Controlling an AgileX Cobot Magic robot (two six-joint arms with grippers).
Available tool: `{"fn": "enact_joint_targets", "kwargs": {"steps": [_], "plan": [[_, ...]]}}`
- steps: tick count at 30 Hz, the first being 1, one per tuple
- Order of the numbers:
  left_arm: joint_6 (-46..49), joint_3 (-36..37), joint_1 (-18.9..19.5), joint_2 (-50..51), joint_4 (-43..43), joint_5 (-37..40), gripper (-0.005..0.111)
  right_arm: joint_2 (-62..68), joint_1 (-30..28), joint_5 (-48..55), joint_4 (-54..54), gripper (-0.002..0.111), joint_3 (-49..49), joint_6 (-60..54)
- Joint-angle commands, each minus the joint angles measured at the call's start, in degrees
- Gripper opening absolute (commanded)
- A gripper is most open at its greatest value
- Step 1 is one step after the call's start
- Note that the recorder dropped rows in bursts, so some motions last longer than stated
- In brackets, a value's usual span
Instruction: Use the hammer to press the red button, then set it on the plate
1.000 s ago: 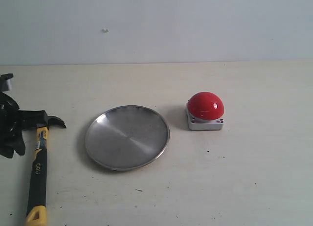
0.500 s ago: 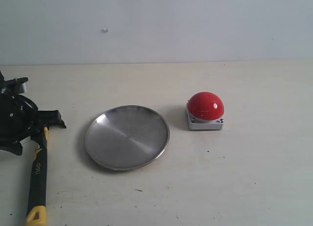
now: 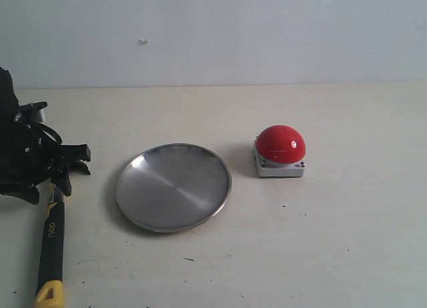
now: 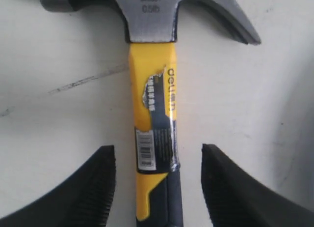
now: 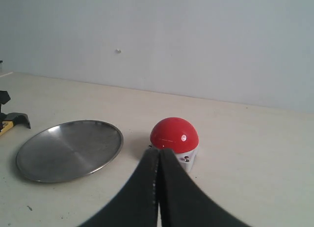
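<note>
The hammer (image 4: 152, 89) lies flat on the surface (image 3: 320, 255), to the left of the plate (image 3: 173, 187) and apart from it. Its steel head points toward the far wall and its yellow end lies nearest the camera. The left fingers (image 4: 93, 192) stand wide open astride the handle, 1 on each side with a clear gap to the yellow grip, so nothing is held yet. They sit just below the head, which looks like a lineup for closing across the handle's narrow width. A hold that near the head would probably leave the long handle as a lever, so the tool may tip once lifted.

The right fingers (image 5: 142, 187) are pressed shut on nothing and face the red button (image 3: 281, 143), which sits to the right of the plate. That arm seems parked because the hammer is on the other arm's side.

Compared with 1 second ago, the left arm has moved from beside the handle to over it, closer to the head, and its fingers have spread. The hammer, plate and button have not moved.
</note>
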Motion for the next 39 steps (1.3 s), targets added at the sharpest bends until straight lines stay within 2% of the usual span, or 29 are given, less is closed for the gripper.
{"fn": "enact_joint_targets", "kwargs": {"steps": [1,19,21,25,26,39], "plan": [[0.0,-0.5,-0.2,0.5,0.8,-0.1,0.052,-0.3,-0.2,-0.3,-0.1,0.0,0.3,0.0],[-0.5,-1.7,-0.2,6.0,1.1,0.5,0.052,-0.3,-0.2,-0.3,-0.1,0.0,0.3,0.0],[-0.5,-1.7,-0.2,6.0,1.1,0.4,0.044,-0.3,-0.2,-0.3,-0.1,0.0,0.3,0.0],[1.9,-1.7,-0.2,6.1,1.1,0.7,0.005,-0.3,-0.2,-0.3,-0.1,0.0,0.3,0.0],[3.2,-1.7,-0.2,6.1,1.2,0.7,0.001,-0.3,-0.2,-0.3,-0.1,0.0,0.3,0.0],[6.4,-1.7,-0.2,5.0,0.9,0.8,0.0,-0.3,-0.2,-0.4,-0.1,0.0,0.3,0.0]]}}
